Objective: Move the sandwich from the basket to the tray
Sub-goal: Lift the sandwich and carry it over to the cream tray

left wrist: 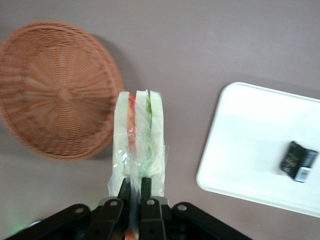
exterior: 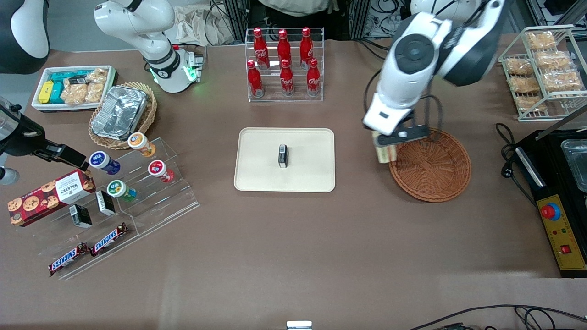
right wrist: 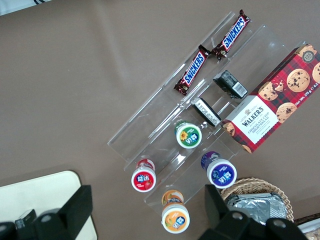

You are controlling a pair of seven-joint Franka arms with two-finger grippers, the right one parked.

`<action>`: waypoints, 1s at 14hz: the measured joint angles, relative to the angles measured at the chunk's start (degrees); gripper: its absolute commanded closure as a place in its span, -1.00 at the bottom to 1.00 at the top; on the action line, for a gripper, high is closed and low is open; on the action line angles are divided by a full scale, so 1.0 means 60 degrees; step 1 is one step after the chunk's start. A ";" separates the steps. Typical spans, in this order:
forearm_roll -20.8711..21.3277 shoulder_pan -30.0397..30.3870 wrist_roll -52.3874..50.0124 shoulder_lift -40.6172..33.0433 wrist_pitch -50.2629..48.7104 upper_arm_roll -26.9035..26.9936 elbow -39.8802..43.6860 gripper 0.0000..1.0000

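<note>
Sandwich (left wrist: 138, 145) gripped in the closed hand (left wrist: 135, 192), lifted between basket (left wrist: 55, 90) and tray (left wrist: 250, 145)

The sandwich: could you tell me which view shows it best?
The left wrist view: the sandwich shows fully, pinched by the gripper. In front view the arm mostly hides it; the right wrist view misses it.

Place: I worked in a robot lab dressed up as a snack shop.
Shop signs: cola bottles (exterior: 284, 64) in a clear rack at the table's (exterior: 284, 256) edge farthest from the front camera, Snickers bars (exterior: 87, 252) on acrylic steps.
Lab signs: emergency-stop box (exterior: 562, 231), loose cables (exterior: 504, 137), my gripper (exterior: 384, 149).
</note>
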 measured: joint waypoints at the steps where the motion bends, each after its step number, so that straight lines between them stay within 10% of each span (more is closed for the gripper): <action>1: 0.0009 -0.0234 -0.0191 0.0242 0.0188 -0.0113 0.0009 1.00; 14: 0.2151 -0.2396 -0.2492 0.3243 0.3833 -0.0074 0.0069 1.00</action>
